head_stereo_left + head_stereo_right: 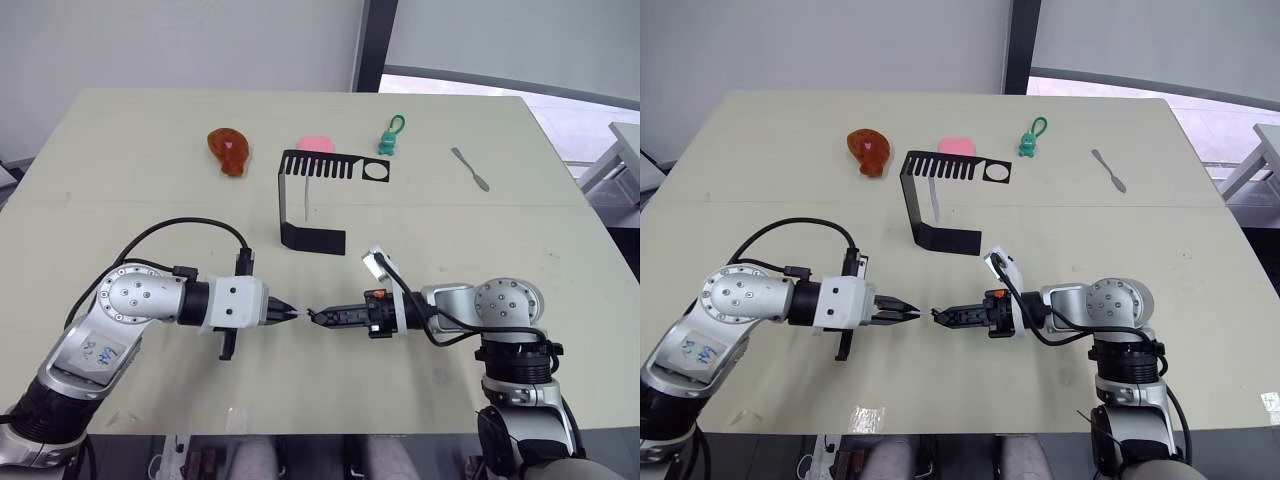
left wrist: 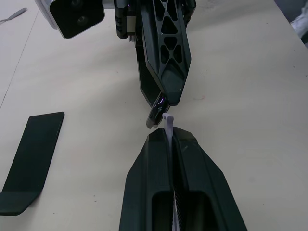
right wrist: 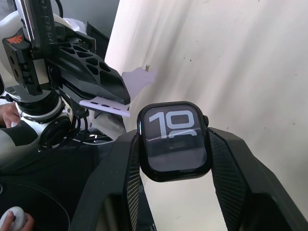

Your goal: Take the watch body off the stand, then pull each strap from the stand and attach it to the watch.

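In front of the stand [image 1: 318, 192], on the robot's side of its flat base, the two grippers meet tip to tip above the table [image 1: 120, 160]. The left gripper [image 1: 288, 313] is closed on a pale strap [image 2: 168, 126]; the right gripper [image 3: 174, 166] clamps the watch body [image 3: 174, 140] between its fingers. The step in hand looks like joining this strap to the watch. Next, the strap's end must line up squarely with the case's slot and slide in. The head views show both arms but barely the small parts; the right wrist view shows the screen's digits, the left wrist view the strap end near the case, possibly touching.
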Tool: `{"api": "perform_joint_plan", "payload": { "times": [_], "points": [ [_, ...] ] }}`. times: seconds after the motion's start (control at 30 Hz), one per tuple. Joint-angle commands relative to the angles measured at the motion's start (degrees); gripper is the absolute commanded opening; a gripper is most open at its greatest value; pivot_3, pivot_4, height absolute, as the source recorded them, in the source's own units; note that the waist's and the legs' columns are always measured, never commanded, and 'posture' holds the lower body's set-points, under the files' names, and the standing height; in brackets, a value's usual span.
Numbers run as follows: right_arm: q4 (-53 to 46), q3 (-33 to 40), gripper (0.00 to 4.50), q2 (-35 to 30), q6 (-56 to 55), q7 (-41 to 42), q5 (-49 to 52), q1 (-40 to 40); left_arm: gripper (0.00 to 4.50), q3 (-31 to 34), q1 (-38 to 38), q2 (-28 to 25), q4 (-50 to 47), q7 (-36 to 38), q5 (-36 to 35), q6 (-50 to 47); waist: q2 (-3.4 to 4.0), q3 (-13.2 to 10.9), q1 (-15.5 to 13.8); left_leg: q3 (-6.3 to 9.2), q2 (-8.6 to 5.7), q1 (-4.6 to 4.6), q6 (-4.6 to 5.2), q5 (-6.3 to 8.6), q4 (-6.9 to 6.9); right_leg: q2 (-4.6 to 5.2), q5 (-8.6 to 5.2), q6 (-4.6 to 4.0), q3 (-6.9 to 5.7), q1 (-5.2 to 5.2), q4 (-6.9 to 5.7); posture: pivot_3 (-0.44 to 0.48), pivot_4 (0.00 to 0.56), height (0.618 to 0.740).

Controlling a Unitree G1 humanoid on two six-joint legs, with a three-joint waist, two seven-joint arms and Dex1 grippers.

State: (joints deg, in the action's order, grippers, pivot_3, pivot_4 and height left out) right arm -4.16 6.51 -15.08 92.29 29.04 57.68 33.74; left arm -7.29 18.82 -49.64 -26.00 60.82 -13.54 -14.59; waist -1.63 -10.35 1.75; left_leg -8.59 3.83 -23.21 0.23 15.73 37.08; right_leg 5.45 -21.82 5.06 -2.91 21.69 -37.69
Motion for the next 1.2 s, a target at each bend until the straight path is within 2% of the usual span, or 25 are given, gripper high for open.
{"api": "perform_joint_plan", "payload": {
  "times": [0.03, 1.2],
  "points": [
    [-2.31, -0.03, 1.58, -0.3, 0.21, -0.25, 1.03, -0.52, 0.0, 0.52, 0.62, 0.44, 0.24, -0.17, 0.29, 1.02, 0.0, 0.0, -0.02, 0.0, 0.0, 0.0, 0.0, 0.0, 0.0, 0.0, 0.0, 0.0, 0.0, 0.0, 0.0, 0.0, 0.15, 0.74],
    [-2.88, -0.02, 1.58, -0.12, 0.21, -0.99, 1.81, -0.84, 0.0, -1.14, 1.21, 2.77, 0.85, -0.31, 1.96, 0.84, 0.0, 0.0, 0.0, 0.0, 0.0, 0.0, 0.0, 0.0, -0.01, 0.0, 0.0, 0.0, -0.01, 0.0, 0.0, 0.0, 0.15, 0.74]
  ]
}}
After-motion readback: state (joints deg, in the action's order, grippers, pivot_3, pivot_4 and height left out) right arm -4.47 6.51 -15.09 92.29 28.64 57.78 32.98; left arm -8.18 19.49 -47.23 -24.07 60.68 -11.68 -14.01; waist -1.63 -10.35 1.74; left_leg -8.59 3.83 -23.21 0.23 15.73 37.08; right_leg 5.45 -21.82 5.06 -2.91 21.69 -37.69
